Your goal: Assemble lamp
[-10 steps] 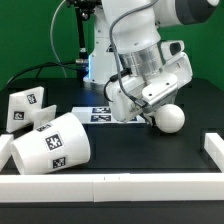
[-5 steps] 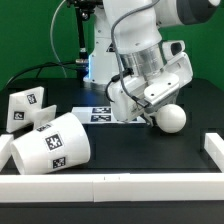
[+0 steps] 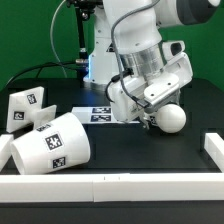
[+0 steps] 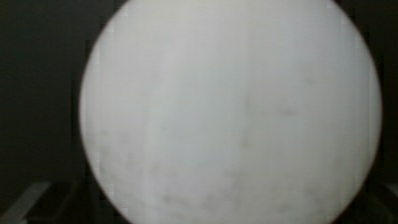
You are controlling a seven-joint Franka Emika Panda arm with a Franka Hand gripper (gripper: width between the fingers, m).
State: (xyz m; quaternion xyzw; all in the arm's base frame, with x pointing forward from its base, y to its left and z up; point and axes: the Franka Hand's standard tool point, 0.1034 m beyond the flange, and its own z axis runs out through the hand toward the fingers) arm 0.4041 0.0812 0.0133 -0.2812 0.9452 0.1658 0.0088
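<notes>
Down on the black tabletop [image 3: 140,150], the claw [image 3: 150,119] sat right against the bulb [image 3: 172,117]; its jaws were open.

Wrist view crops and blurs the bulb [image 4: 231,110]; fingertips of the claw [image 3: 151,119] are hidden.

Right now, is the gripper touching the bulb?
Cannot tell. In the exterior view the gripper overlaps the bulb, fingertips hidden; the wrist view shows mostly bulb surface.
</notes>
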